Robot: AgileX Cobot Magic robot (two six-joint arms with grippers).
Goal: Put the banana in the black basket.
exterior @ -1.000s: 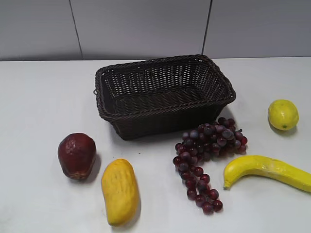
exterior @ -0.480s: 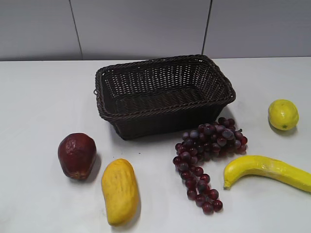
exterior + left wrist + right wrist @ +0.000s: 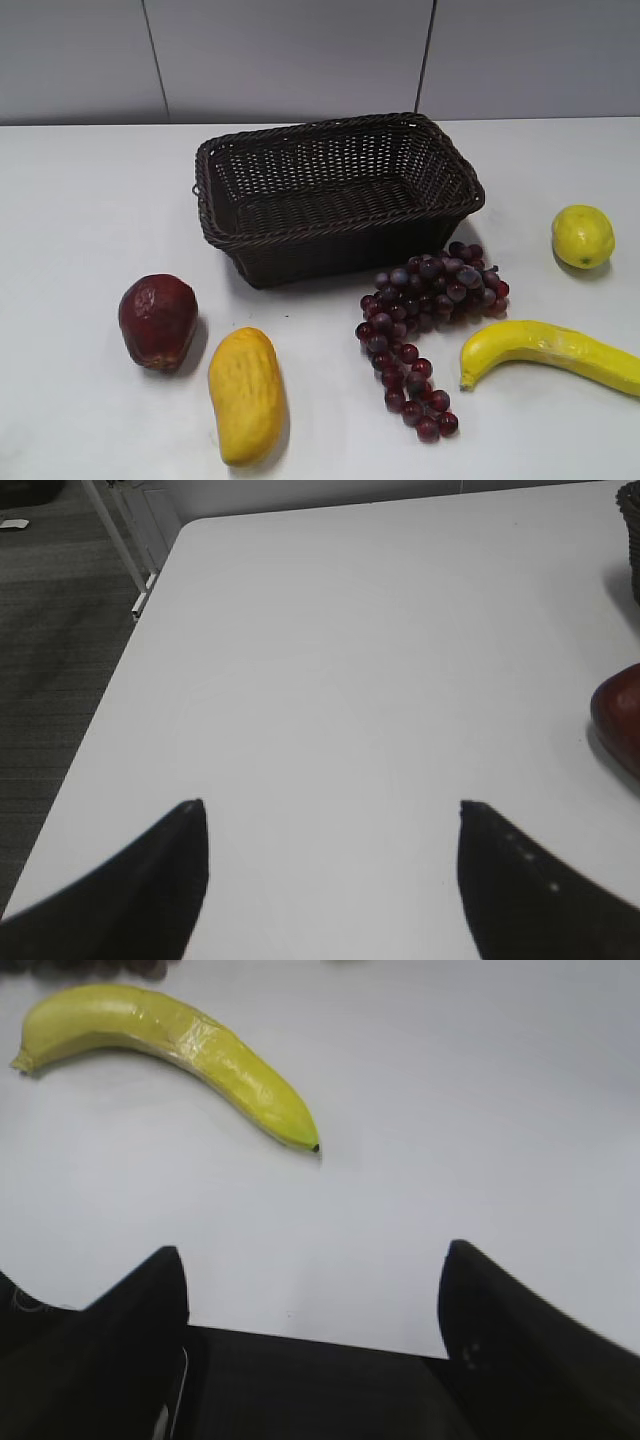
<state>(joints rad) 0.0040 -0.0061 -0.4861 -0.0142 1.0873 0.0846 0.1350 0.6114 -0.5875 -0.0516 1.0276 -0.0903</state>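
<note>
The banana (image 3: 555, 352), long, curved and bright yellow, lies on the white table at the front right; it also shows in the right wrist view (image 3: 170, 1052), ahead and to the left of my right gripper (image 3: 312, 1250). The black basket (image 3: 335, 195) stands empty at the middle back. My right gripper is open and empty, well short of the banana. My left gripper (image 3: 330, 805) is open and empty over bare table at the left. Neither gripper shows in the exterior view.
A bunch of purple grapes (image 3: 425, 310) lies between basket and banana. A lemon (image 3: 582, 236) sits at the far right. A stubby yellow mango-like fruit (image 3: 246, 394) and a dark red fruit (image 3: 157, 320), also in the left wrist view (image 3: 620, 715), lie front left.
</note>
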